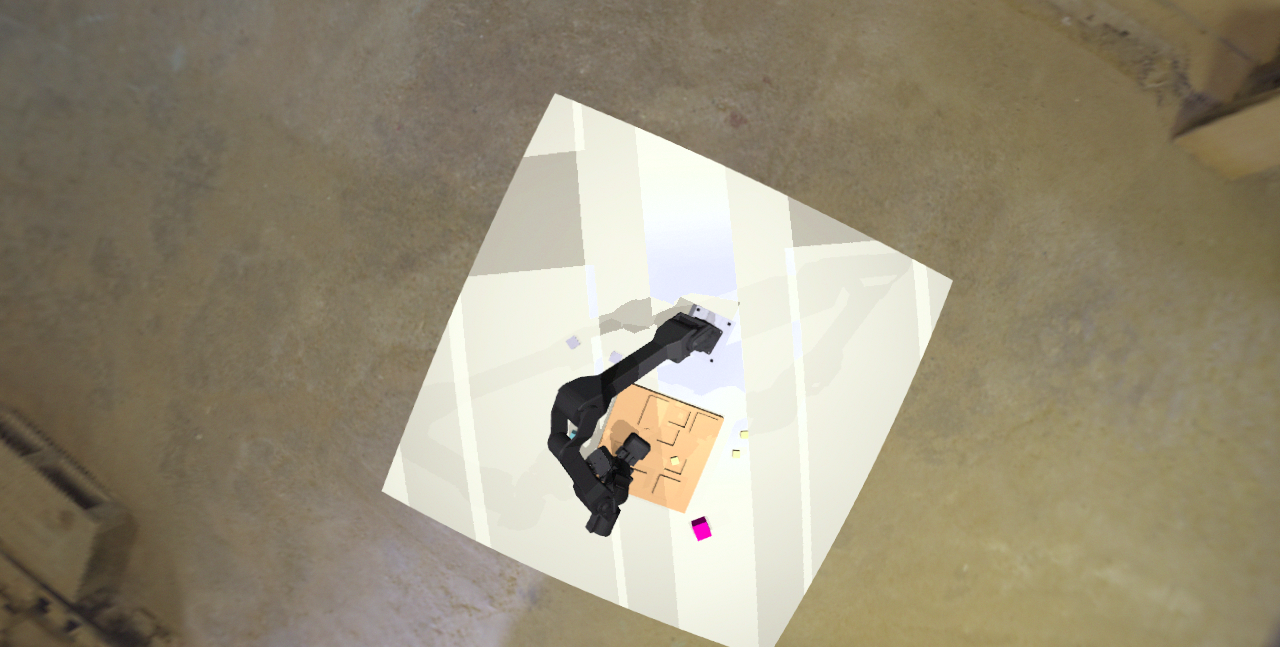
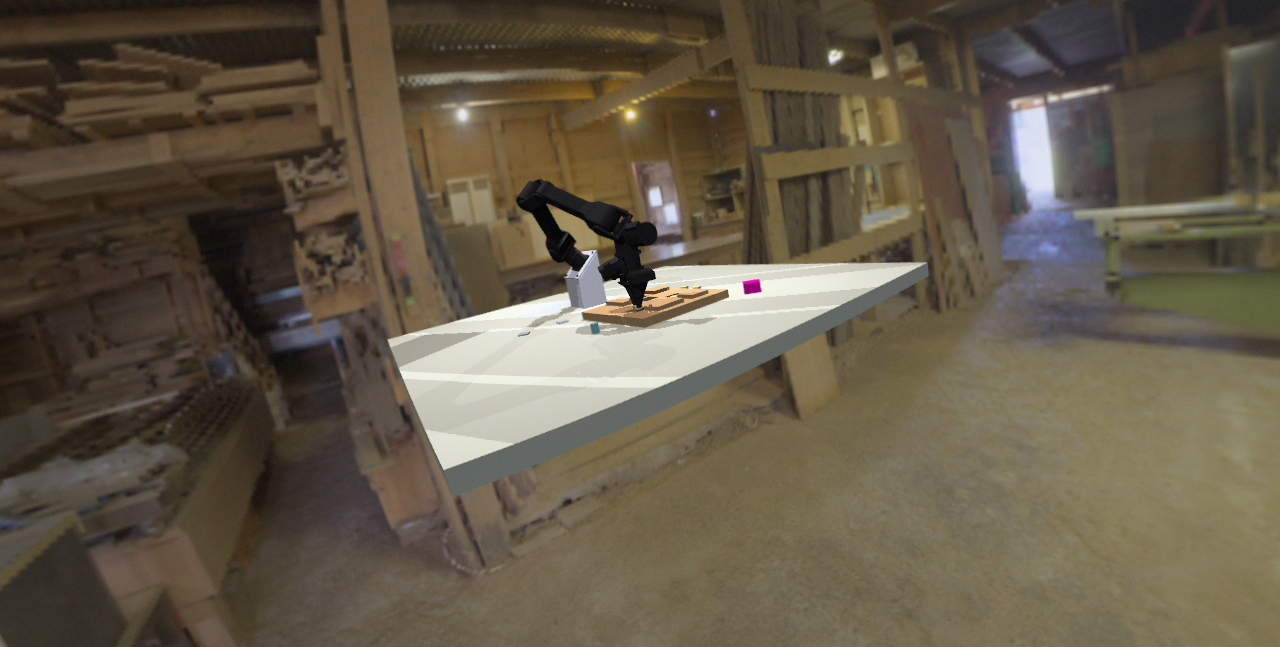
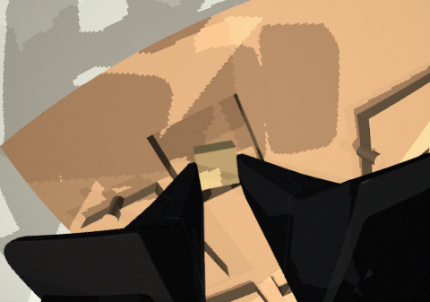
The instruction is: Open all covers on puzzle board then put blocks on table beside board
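Observation:
The orange puzzle board (image 1: 691, 477) (image 2: 680, 304) (image 3: 365, 28) lies on the white table (image 1: 537, 195) (image 2: 537, 374). My gripper (image 1: 626, 457) (image 2: 638, 303) (image 3: 217, 166) is down at the board's near-left part. It is shut on a small tan block (image 3: 214, 155) that sits at a well there. Another tan block (image 1: 674, 460) shows in the board's middle. Cover outlines and tracks show on the board in the wrist view; their positions are hard to tell.
Two small cream blocks (image 1: 742, 433) (image 1: 735, 453) lie on the table right of the board. A magenta block (image 1: 700, 528) (image 2: 750, 286) lies past its corner. A teal block (image 2: 593, 329) lies at its left. The arm's white base (image 2: 584, 285) stands behind the board.

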Motion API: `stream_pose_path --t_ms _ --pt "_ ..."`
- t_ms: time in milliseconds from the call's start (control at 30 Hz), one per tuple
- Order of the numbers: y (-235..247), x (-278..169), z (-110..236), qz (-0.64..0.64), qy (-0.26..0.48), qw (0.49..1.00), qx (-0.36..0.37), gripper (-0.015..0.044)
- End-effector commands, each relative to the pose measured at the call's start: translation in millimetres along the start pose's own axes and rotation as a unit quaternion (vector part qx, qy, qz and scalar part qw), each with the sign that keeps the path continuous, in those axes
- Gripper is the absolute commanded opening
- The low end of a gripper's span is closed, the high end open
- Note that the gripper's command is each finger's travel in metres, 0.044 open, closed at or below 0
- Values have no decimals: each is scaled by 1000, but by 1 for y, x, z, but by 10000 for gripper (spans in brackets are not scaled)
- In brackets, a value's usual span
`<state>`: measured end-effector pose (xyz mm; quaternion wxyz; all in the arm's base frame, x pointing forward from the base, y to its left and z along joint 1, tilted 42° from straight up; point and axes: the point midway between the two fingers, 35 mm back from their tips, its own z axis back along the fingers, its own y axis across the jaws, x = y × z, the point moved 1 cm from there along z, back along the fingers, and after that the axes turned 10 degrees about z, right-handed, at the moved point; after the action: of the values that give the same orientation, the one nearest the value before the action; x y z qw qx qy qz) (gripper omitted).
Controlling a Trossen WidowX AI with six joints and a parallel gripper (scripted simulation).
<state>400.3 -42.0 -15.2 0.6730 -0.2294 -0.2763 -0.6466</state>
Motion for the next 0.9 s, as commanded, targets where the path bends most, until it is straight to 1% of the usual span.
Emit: stream_pose_path --t_ms 0,700,867 --pt "1 1 6 -3 0 1000 2 80" --pt "1 1 33 -2 0 1000 1 80" --pt "1 0 46 -2 0 1000 1 80"
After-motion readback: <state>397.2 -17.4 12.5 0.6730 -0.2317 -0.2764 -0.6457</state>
